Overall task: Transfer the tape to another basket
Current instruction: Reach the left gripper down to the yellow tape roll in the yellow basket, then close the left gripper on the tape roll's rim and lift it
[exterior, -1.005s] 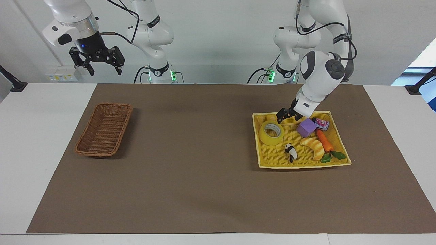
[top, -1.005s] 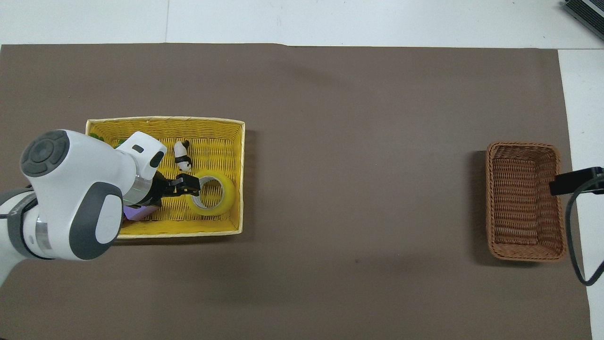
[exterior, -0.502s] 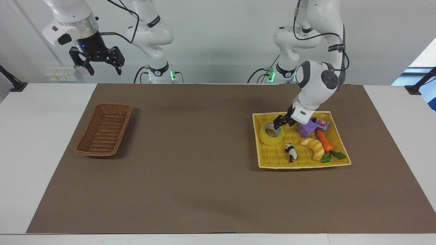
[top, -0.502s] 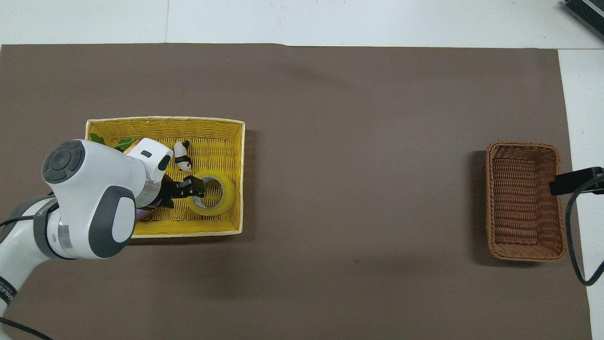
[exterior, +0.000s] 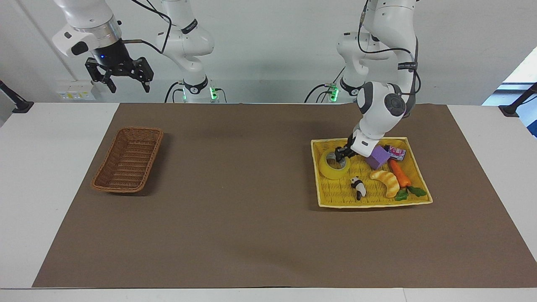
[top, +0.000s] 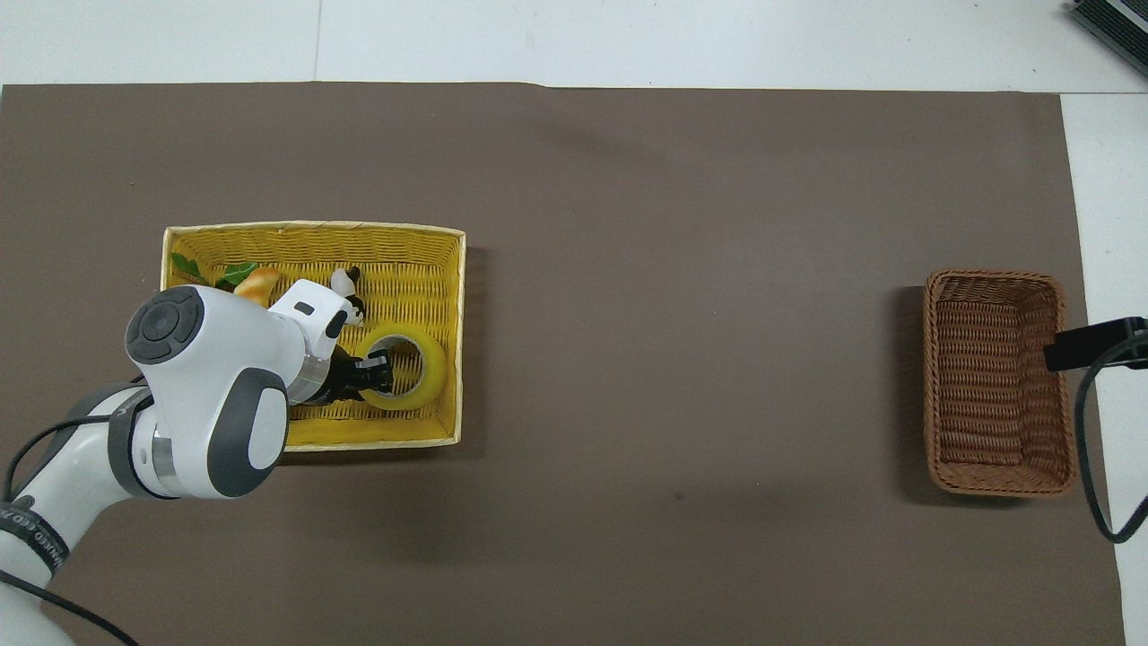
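Observation:
The tape (exterior: 332,168), a yellow roll with a pale core, lies flat in the yellow woven tray (exterior: 371,204) at the left arm's end of the table. My left gripper (exterior: 340,155) is tilted down onto the roll's rim on the side nearest the robots, closing on the tape's wall. From overhead, the left gripper (top: 382,373) sits at the edge of the tape (top: 427,377) hole. The brown wicker basket (exterior: 127,160) stands empty at the right arm's end. My right gripper (exterior: 125,79) hangs open high above the table's edge, waiting.
Sharing the yellow tray (top: 314,230) with the tape are a purple block (exterior: 378,157), a small printed box (exterior: 397,152), a carrot (exterior: 400,175), a croissant (exterior: 387,182) and a panda figure (exterior: 358,187). A brown mat (exterior: 235,201) spans the tabletop between the basket (top: 997,386) and tray.
My left gripper dropped onto the tape's rim and its fingers began closing there. The tape stays in place. The right arm has not moved.

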Robot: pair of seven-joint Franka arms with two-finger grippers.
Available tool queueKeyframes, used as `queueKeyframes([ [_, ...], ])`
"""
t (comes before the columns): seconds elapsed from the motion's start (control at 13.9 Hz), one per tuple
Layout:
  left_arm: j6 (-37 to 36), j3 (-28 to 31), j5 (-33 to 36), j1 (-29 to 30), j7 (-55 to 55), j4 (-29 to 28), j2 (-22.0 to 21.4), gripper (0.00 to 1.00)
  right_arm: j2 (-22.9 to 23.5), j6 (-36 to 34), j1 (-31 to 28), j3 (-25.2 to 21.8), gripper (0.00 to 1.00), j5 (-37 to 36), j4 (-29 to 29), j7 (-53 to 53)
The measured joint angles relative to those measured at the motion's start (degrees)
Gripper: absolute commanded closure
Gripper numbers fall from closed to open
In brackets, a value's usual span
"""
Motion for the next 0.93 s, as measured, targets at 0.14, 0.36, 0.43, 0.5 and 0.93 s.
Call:
queueKeyframes([
  [0.14, -0.7, 0.2, 0.0, 0.0, 0.0, 0.8, 0.0, 1.0, 0.0, 0.0, 0.0, 0.0, 0.0, 0.0, 0.0, 0.0],
  [0.36, -5.0, 0.5, 0.0, 0.0, -0.2, 4.4, 0.0, 1.0, 0.0, 0.0, 0.0, 0.0, 0.0, 0.0, 0.0, 0.0],
  [0.43, -6.2, 0.7, 0.0, 0.1, -0.3, 5.8, 0.0, 1.0, 0.0, 0.0, 0.0, 0.0, 0.0, 0.0, 0.0, 0.0],
  [0.5, -7.8, 0.8, 0.0, 0.1, -0.3, 7.3, 0.0, 1.0, 0.0, 0.0, 0.0, 0.0, 0.0, 0.0, 0.0, 0.0],
  [0.93, -18.9, 1.9, 0.4, 1.5, -0.5, 16.4, -0.9, 1.0, 0.0, 0.0, 0.0, 0.0, 0.0, 0.0, 0.0, 0.0],
])
